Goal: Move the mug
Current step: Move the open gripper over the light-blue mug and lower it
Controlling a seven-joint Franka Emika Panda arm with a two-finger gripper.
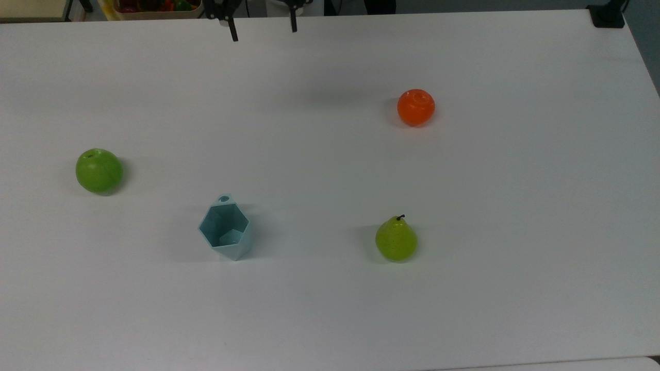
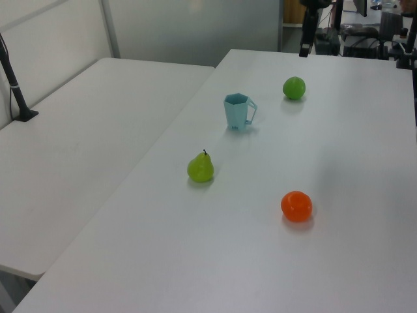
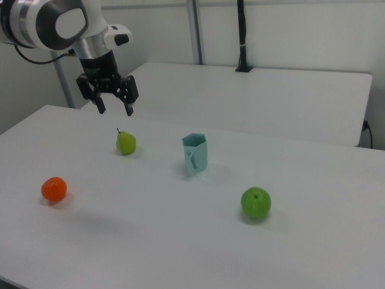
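The pale blue-teal faceted mug [image 1: 226, 230] stands upright on the white table [image 1: 330, 309], its small tab with a hole facing the top view's upper edge. It also appears as the mug [image 2: 238, 112] and the mug [image 3: 195, 153]. My gripper [image 3: 114, 109] hangs high above the table, open, with nothing between its fingers. In the top view the gripper [image 1: 262, 31] enters at the upper edge, far from the mug. One dark finger [image 2: 303, 49] shows at the left view's top.
A green apple [image 1: 99, 170] lies at the top view's left, an orange [image 1: 415, 107] at upper right, and a green pear [image 1: 395, 240] to the mug's right. A second white table [image 2: 78, 150] adjoins. A bin of items [image 1: 154, 7] sits beyond the far edge.
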